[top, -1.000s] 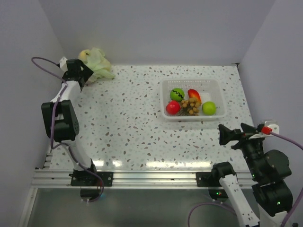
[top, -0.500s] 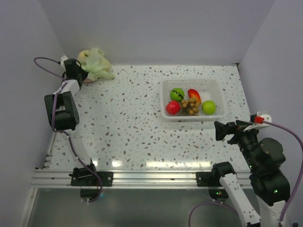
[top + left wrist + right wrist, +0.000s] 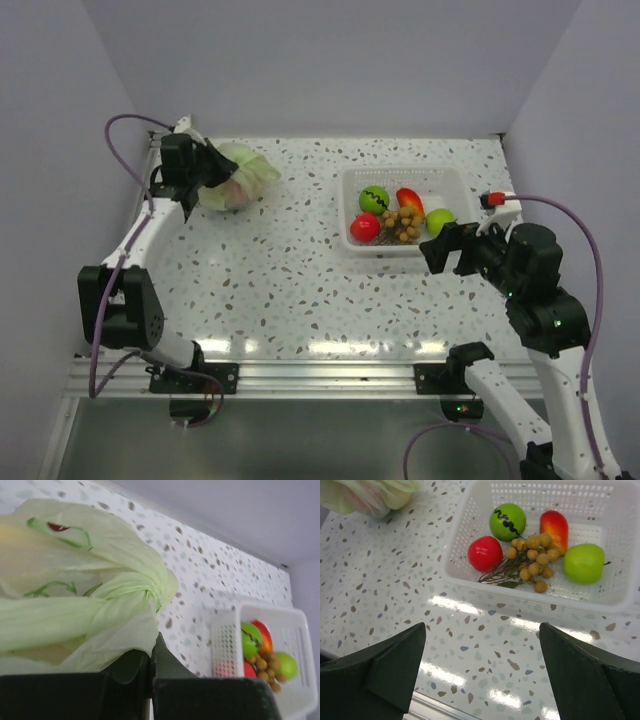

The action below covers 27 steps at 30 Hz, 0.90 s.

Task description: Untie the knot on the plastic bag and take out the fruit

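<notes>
**speckle_watcher:** Speckled table [image 3: 300, 270], pale walls on three sides, and both arms are seen reaching in from the near edge. Which step is actually being worked on here? Nothing looks opened.

**yam_tinkerer:** Pretty much the very start, it'd be judged. Biggest thing first: the white basket [image 3: 349, 210] is parked right of centre with a few toy pieces lying in it. The right gripper [image 3: 443, 250] is held over its near right corner, jaws spread as wide as they go, nothing gripped. The plastic bag [image 3: 240, 178] is held up above the far left of the table, well apart from the basket, and the left gripper [image 3: 151, 652] is right up against it. Its jaws are pressed fully together, and a fold of the pale green film looks to be pinched between the tips, just under the knot [image 3: 150, 587].

**speckle_watcher:** So the knot's not undone?

**yam_tinkerer:** Nope, it's seen twisted tight and bunched in the left wrist view. The fruit [image 3: 12, 532] can only be made out as yellowish shapes through the film, so it's all inside. Next move, purely as a guess: the bag would need to be steadied by that left pinch. The right gripper would then be brought across, closed on one of the loose ears beside the knot, and drawn away. Thin film could easily be torn or slipped out of, so a slow pull is what's called for.
</notes>
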Tool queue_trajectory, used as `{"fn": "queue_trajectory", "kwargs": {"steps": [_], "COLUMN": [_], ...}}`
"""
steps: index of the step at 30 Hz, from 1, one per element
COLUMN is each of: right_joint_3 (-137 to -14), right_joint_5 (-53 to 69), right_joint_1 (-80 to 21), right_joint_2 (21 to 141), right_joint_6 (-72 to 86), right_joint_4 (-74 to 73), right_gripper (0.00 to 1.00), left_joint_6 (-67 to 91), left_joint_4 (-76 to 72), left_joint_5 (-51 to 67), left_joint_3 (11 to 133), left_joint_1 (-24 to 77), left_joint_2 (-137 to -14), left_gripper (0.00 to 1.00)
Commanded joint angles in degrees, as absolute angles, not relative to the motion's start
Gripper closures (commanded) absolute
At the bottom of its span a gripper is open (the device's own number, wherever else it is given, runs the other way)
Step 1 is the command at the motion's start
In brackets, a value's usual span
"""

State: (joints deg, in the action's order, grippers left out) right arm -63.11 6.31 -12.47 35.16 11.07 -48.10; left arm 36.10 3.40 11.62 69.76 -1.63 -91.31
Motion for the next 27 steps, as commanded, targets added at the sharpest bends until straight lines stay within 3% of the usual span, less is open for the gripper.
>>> {"fn": "queue_trajectory", "kwargs": {"steps": [1, 7, 15, 21, 27], "right_joint_3": [-63.9, -62.3, -62.0, -70.1, -77.4], "right_joint_5": [15.5, 14.7, -3.0, -5.8, -5.8], "right_joint_1": [-12.6, -18.0, -48.5, -59.8, -62.1], "right_joint_2": [39.9, 47.0, 60.5, 75.4, 85.2], "right_joint_6": [11.9, 13.1, 17.6, 9.9, 4.1], "right_joint_4": [-45.7, -43.6, -36.7, -32.6, -30.6], "right_gripper": [0.01, 0.01, 0.02, 0.08, 0.09], "left_joint_6": [33.8, 33.3, 37.2, 36.0, 33.0], "left_joint_4": [10.0, 17.9, 29.5, 35.6, 39.3], "left_joint_5": [18.3, 20.3, 18.1, 14.2, 10.6], "left_joint_3": [65.0, 54.7, 35.0, 32.7, 36.6], "left_joint_1": [5.4, 16.8, 25.2, 25.2, 25.2], "left_joint_2": [-81.9, -67.9, -49.2, -42.5, -44.0], "left_gripper": [1.00, 1.00, 1.00, 1.00, 1.00]}}
